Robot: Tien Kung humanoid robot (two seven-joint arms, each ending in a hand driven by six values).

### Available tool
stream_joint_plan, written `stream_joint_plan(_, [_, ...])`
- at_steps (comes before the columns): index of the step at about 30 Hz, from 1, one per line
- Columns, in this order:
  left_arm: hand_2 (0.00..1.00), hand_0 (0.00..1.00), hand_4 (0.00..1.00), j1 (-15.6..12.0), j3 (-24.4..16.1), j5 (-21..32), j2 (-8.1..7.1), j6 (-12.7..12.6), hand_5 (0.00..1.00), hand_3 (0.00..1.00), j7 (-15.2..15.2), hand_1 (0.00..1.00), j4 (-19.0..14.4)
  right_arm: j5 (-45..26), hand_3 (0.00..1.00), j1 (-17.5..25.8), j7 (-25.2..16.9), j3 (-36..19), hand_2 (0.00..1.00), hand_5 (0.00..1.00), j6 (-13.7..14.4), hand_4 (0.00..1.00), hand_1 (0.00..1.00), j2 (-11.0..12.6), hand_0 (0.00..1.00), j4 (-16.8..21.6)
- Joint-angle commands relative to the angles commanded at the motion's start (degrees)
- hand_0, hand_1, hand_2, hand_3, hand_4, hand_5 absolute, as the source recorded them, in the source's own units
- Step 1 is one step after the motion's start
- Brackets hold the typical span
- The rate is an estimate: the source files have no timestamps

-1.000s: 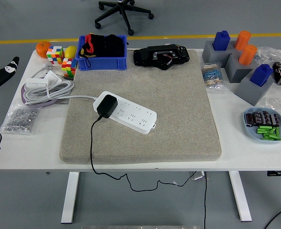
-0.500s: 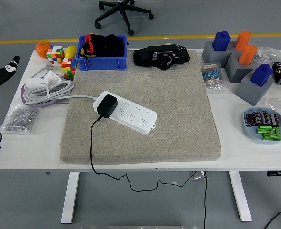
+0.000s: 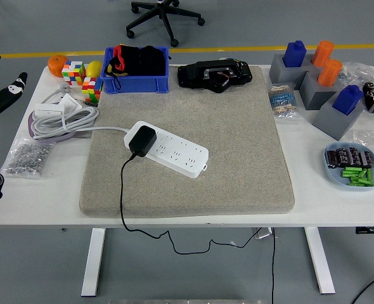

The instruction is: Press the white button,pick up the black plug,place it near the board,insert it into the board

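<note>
Left hand (image 3: 3,96) raised at table's left edge, black plug (image 3: 142,140) seated in board (image 3: 168,149)

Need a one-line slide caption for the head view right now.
Black plug seated in the white power strip on the beige mat; left hand at the table's left edge.

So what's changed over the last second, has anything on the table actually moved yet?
No, and the left robot hand at the left edge has hardly moved either; it holds nothing. The black plug still sits in the white power strip on the mat, cord hanging over the near edge. Everything else is as it was.
</note>
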State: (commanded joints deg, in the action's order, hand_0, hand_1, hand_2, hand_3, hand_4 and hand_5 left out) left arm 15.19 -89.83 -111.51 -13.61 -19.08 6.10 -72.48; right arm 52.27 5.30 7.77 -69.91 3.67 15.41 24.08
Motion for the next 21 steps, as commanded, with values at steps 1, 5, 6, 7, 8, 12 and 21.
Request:
stream_joint_plan(1, [0.838,0.849,0.800,-0.01,-0.02,0.01,0.02,0.02,0.547,0.784,0.02,0.885,0.02,0.00,0.641,0.02,0.02,0.02,0.688,0.397,-0.04,0.703,0.713,0.00,0.741,0.03])
stream_joint_plan(5, [0.838,0.850,0.799,-0.02,0.01,0.05,0.13,0.00,0.548,0.785,-0.02,0.885,-0.01,0.00,0.642,0.11,0.04,0.08,0.688,0.397,-0.04,0.703,0.713,-0.04,0.741,-0.06])
stream_joint_plan(6, [0.838,0.850,0.799,-0.03,-0.01,0.03,0.14,-0.01,0.548,0.785,-0.03,0.885,-0.02,0.02,0.642,0.12,0.05,0.08,0.688,0.397,-0.05,0.703,0.713,-0.03,0.741,-0.05])
stream_joint_plan(7, [0.838,0.850,0.799,-0.07,-0.05,-0.03,0.18,0.02,0.548,0.785,0.01,0.885,0.00,0.00,0.642,0.13,0.03,0.06,0.688,0.397,-0.03,0.703,0.713,-0.03,0.741,-0.04])
stream_joint_plan(8, [0.839,0.850,0.798,-0.11,-0.10,-0.09,0.22,0.05,0.548,0.784,0.04,0.885,0.02,-0.01,0.641,0.14,0.01,0.04,0.688,0.397,-0.02,0.703,0.713,-0.02,0.741,-0.02])
stream_joint_plan(12, [0.839,0.850,0.798,-0.17,-0.17,-0.14,0.31,0.02,0.548,0.784,0.02,0.885,-0.02,0.03,0.641,0.04,0.00,0.04,0.688,0.397,-0.04,0.703,0.713,0.00,0.741,0.07])
stream_joint_plan(21, [0.840,0.848,0.797,-0.38,-0.19,-0.06,0.29,0.00,0.548,0.784,-0.03,0.885,-0.14,0.03,0.640,0.22,0.04,-0.02,0.688,0.397,-0.04,0.703,0.713,-0.11,0.741,-0.04])
